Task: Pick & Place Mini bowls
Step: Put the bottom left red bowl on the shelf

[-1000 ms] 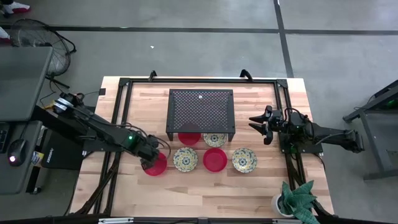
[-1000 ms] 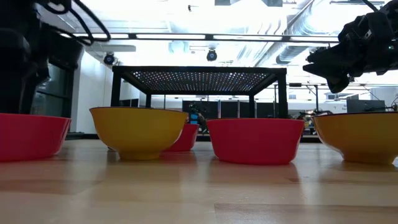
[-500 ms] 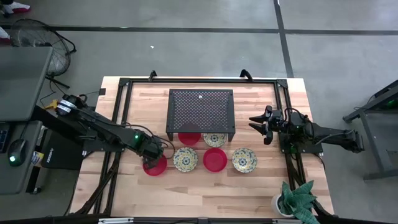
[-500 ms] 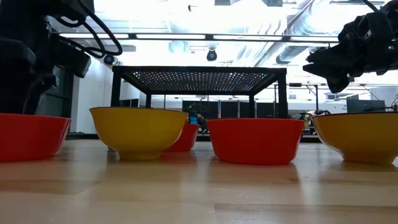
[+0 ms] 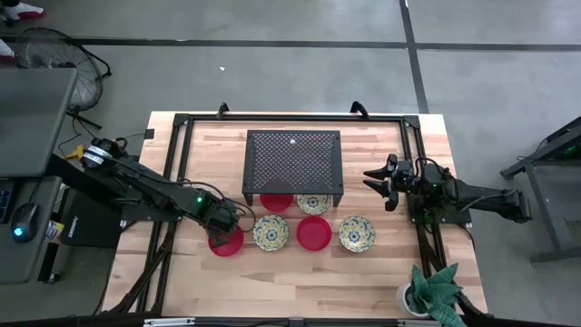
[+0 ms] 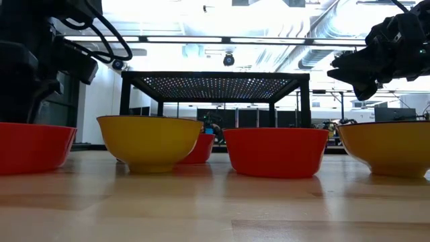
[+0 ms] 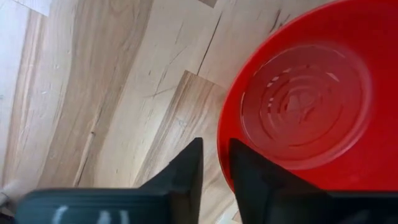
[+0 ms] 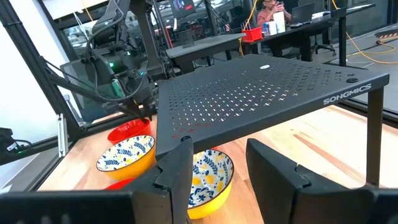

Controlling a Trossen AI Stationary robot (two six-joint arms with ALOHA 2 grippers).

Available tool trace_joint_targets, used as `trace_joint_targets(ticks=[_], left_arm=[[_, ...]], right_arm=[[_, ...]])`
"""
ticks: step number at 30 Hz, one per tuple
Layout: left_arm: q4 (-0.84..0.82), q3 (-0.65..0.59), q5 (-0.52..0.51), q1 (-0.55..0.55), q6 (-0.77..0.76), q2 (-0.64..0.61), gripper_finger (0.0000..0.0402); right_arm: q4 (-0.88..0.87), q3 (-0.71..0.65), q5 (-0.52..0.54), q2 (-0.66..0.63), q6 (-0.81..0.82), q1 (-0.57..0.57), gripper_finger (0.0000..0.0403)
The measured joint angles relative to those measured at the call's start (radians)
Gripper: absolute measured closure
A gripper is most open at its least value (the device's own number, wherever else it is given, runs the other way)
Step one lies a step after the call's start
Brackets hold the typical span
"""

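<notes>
Bright, glaring overhead ceiling lights (image 6: 222, 20)

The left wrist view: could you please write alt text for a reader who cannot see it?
The left claw is closing on the rim of a glossy red mini bowl, one finger outside the wall and one inside. The bowl sits upright on the pale wooden table, seen from above.

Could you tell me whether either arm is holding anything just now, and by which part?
The left gripper is closing on the red bowl's rim but does not hold it yet; the right gripper holds nothing.
</notes>
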Motion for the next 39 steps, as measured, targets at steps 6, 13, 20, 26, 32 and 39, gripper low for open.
trace_joint_targets(ticks=[6, 13, 20, 26, 32, 39], left_arm=[[0.001, 0.0, 0.005, 0.0, 0.018, 0.0, 0.0383], [0.001, 0.0, 0.031, 0.0, 0.023, -0.002, 0.0398], [-0.037, 0.045, 0.072, 0.0, 0.047, -0.005, 0.04], [-0.155, 0.135, 0.073, 0.0, 0.046, -0.045, 0.0401], [-0.285, 0.252, 0.073, 0.003, 0.045, -0.069, 0.0401], [-0.461, 0.443, 0.047, 0.057, 0.106, -0.068, 0.0401]], right_arm=[[0.0, 0.0, 0.0, 0.0, 0.0, 0.0, 0.0265], [0.0, 0.0, 0.0, 0.0, 0.0, 0.0, 0.0265], [0.0, 0.0, 0.0, 0.0, 0.0, 0.0, 0.0265], [0.0, 0.0, 0.0, 0.0, 0.0, 0.0, 0.0265], [0.0, 0.0, 0.0, 0.0, 0.0, 0.0, 0.0265], [0.0, 0.0, 0.0, 0.0, 0.0, 0.0, 0.0265]])
